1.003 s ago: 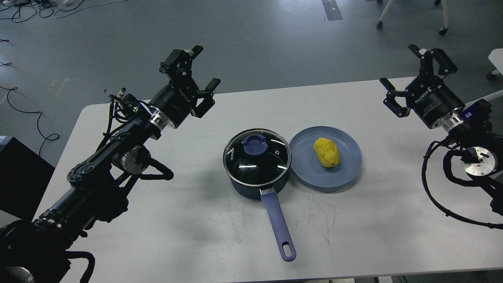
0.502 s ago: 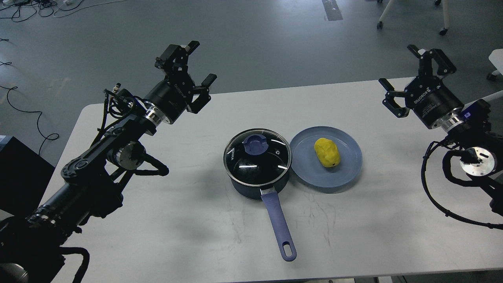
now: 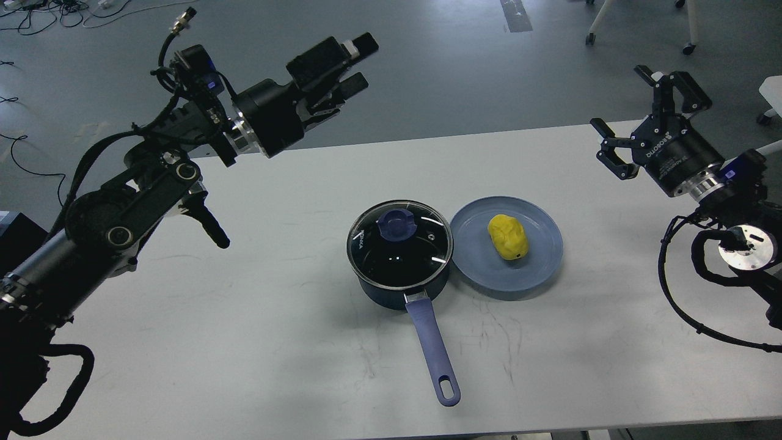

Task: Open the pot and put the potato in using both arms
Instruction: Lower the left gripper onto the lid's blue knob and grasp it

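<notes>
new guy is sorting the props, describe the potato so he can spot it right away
On the white table, find the dark saucepan with the glass lid and long blue handle near the middle. Right beside it, on its right, is a flat blue plate, and the potato lies on that plate. It is the only bright yellow thing there, a small lumpy oval.

table (image 3: pixel 256 318): white | on it: pot (image 3: pixel 400 269); blue plate (image 3: pixel 531 263)
</notes>
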You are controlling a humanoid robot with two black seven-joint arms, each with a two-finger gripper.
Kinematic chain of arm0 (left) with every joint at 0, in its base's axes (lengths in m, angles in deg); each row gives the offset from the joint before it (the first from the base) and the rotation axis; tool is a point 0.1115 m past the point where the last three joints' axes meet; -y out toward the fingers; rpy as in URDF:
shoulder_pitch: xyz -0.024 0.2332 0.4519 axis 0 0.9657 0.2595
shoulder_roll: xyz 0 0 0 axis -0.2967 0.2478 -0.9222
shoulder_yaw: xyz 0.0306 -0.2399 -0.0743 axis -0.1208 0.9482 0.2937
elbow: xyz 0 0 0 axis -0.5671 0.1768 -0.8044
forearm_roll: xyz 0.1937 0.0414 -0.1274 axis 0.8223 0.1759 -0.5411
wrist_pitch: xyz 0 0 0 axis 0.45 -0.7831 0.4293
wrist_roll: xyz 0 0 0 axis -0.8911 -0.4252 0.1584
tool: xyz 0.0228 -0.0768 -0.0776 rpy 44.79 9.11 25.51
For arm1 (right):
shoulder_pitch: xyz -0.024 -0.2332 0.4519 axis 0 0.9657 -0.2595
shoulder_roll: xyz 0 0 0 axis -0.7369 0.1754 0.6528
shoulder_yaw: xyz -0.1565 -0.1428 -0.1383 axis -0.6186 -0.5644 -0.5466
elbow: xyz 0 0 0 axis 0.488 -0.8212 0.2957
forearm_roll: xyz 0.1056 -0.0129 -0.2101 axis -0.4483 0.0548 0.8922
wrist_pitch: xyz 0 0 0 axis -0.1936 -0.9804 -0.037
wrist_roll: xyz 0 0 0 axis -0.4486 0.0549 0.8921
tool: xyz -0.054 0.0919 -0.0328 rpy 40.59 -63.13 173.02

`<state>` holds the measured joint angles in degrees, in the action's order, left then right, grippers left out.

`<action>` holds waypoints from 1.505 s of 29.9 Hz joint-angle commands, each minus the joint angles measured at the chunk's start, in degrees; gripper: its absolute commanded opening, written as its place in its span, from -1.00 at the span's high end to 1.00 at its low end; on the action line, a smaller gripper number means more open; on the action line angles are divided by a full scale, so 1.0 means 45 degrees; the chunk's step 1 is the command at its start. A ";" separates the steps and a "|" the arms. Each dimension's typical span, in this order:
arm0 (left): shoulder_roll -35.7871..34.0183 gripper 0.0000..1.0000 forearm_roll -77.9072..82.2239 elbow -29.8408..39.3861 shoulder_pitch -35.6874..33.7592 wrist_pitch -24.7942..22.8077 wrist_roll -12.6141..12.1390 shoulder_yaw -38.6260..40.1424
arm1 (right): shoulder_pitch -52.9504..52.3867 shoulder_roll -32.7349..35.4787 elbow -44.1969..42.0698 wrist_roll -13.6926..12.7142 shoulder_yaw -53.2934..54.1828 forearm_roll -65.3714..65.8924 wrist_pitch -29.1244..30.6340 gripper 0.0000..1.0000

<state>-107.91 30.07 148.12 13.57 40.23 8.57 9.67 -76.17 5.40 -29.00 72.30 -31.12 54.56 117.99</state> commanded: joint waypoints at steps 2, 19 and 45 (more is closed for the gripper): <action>-0.0009 -0.96 0.3920 0.0722 -0.1457 0.0086 -0.0001 -0.2155 | 0.0015 0.0175 0.0054 0.0001 -0.0019 0.0000 0.0000 -1.00; 0.1573 -0.96 0.8066 -0.0606 -0.2984 0.0222 -0.0001 -0.5517 | 0.0093 0.0468 0.0249 0.0001 -0.0039 0.0000 0.0000 -1.00; 0.1534 0.00 0.8066 -0.1622 -0.1987 0.0360 -0.0001 -0.5850 | 0.0151 0.0468 0.0230 0.0001 -0.0077 0.0020 0.0000 -1.00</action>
<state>-100.98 66.28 140.82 4.73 41.94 8.56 -16.66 -75.58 7.51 -27.97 72.30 -31.43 54.63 117.99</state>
